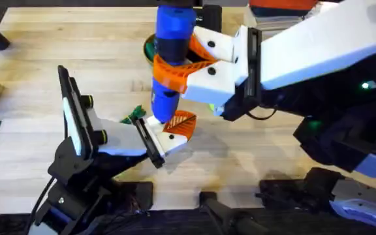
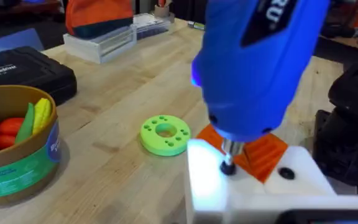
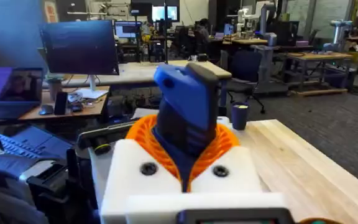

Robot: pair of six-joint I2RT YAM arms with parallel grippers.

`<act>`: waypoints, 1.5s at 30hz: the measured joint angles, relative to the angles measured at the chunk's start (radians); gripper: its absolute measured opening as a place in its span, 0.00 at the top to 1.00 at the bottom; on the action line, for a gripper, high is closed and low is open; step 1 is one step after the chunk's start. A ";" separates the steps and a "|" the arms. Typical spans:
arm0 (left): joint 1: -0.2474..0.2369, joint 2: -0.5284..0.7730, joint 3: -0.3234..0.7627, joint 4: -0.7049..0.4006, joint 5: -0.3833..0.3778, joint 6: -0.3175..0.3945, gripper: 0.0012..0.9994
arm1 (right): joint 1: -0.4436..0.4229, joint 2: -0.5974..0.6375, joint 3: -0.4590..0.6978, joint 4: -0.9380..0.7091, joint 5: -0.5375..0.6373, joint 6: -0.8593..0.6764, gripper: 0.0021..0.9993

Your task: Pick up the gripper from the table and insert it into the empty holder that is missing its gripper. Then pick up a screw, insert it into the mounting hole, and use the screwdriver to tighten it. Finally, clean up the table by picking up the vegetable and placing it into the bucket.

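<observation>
Gripping one screwdriver (image 1: pixel 170 46), right claw (image 1: pixel 191 68).

Glossy bright-blue plastic screwdriver (image 2: pixel 260 62) w/ thin metal tip is gleaming; pale wood-grain table (image 2: pixel 123 93) looking smooth; lime-green plastic disc (image 2: pixel 165 134) looking matt.

A pale wooden table (image 2: pixel 123 74) carries a lime-green round disc (image 2: pixel 165 134) at frame centre, a mustard-walled bucket (image 2: pixel 17 158) lower left, and a black rectangular case (image 2: pixel 27 71) upper left.
</observation>
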 joint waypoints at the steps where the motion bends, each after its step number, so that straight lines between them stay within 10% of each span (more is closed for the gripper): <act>1: 0.000 0.000 0.000 0.000 0.000 0.000 0.99 | 0.000 0.000 0.000 0.000 0.000 0.000 0.97; 45: -0.002 0.000 0.000 0.000 0.002 0.000 0.99 | -0.065 -0.004 -0.005 0.199 0.003 0.033 0.97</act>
